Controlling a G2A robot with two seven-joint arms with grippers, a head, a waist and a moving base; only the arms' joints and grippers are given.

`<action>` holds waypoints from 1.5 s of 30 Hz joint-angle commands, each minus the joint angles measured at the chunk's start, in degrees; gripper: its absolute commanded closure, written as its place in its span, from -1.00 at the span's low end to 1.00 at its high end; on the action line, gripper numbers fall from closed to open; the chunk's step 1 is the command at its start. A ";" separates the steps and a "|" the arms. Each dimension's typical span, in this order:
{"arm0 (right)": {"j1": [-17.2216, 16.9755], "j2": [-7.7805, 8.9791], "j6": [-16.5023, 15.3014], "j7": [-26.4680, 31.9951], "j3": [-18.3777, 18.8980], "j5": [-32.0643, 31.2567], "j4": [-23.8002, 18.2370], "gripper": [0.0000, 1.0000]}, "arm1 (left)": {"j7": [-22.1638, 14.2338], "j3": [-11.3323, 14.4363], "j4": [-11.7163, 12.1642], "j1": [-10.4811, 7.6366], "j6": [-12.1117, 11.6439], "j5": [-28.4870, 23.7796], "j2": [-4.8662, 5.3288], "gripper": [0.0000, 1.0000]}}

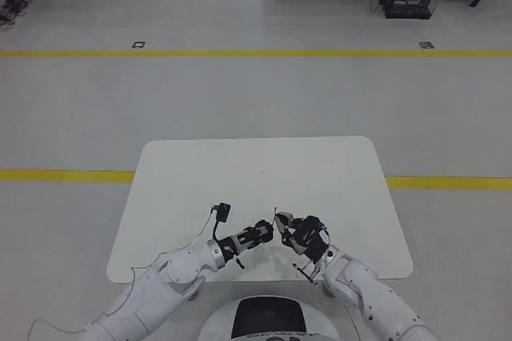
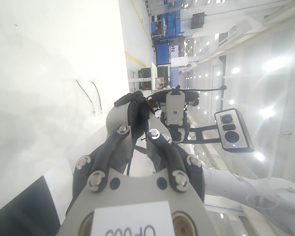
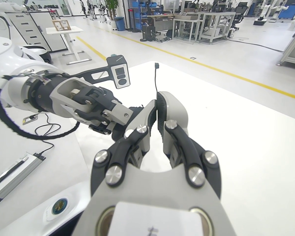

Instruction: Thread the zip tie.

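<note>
The zip tie (image 3: 156, 79) is a thin black strap standing straight up, with its small square head at the top. My right gripper (image 3: 157, 99) is shut on the strap's lower part, a little above the white table (image 1: 256, 170). My left gripper (image 3: 137, 110) comes in from the side, its fingertips right against the right gripper's fingers. In its own view the left gripper (image 2: 137, 104) has its black pads pressed together; what lies between them is hidden. From above, both grippers (image 1: 269, 230) (image 1: 282, 227) meet near the table's front middle, and the zip tie (image 1: 276, 212) shows as a short black line.
A flat grey device (image 3: 17, 168) with a pen on it and a black cable lies on a lower surface beside the table's front edge. The table stretches bare beyond the grippers to its far edge (image 1: 260, 140).
</note>
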 commanded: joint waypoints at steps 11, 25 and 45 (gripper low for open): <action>-1.36 0.28 0.29 -0.66 1.28 -0.80 -1.42 1.00 | 0.00 0.00 0.00 0.00 0.00 0.00 0.00 1.00; -1.41 0.15 0.74 -1.62 1.44 -0.85 -1.35 1.00 | 0.00 0.00 0.00 0.00 0.00 0.00 0.00 1.00; -0.47 -0.21 0.06 -0.40 0.89 -0.13 0.07 1.00 | 0.00 0.00 0.00 0.00 0.00 0.00 0.00 1.00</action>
